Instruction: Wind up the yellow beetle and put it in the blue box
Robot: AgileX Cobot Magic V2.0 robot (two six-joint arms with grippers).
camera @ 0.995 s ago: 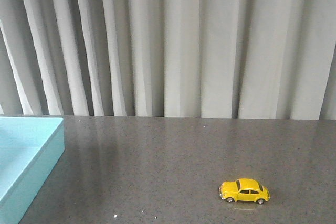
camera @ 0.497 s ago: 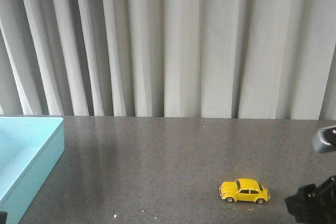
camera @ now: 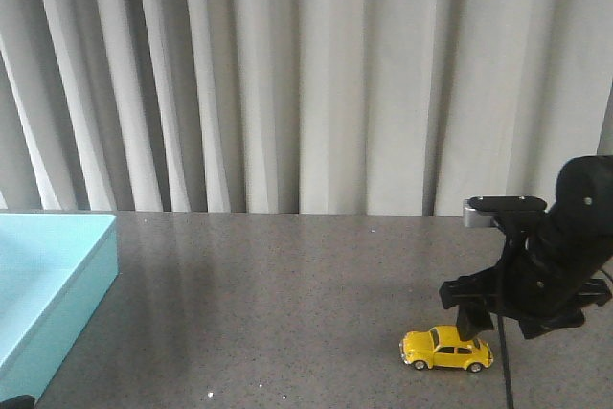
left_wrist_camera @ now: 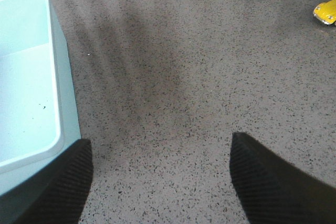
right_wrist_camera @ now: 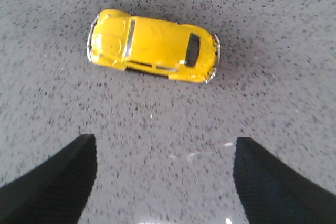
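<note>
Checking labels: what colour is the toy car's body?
Bright yellow; the yellow beetle shows best in the right wrist view.

You have a bright yellow beetle [camera: 446, 350] with dark windows and silver wheels and chrome-coloured trim at its bumpers. The tabletop [camera: 306, 294] under it is dark grey stone-look, flecked all over with black and pale specks. Your blue box [camera: 48, 284] is a light turquoise, plain and smooth on its sides, with a paler interior of the same hue carrying a few tiny dark specks. Behind the table you see a curtain [camera: 306, 79] in pale grey-white, its folds making vertical bands of light and shadow. Your right gripper [right_wrist_camera: 163, 182] and your left gripper [left_wrist_camera: 157, 182] are both black, their fingers showing a fine woven texture.
</note>
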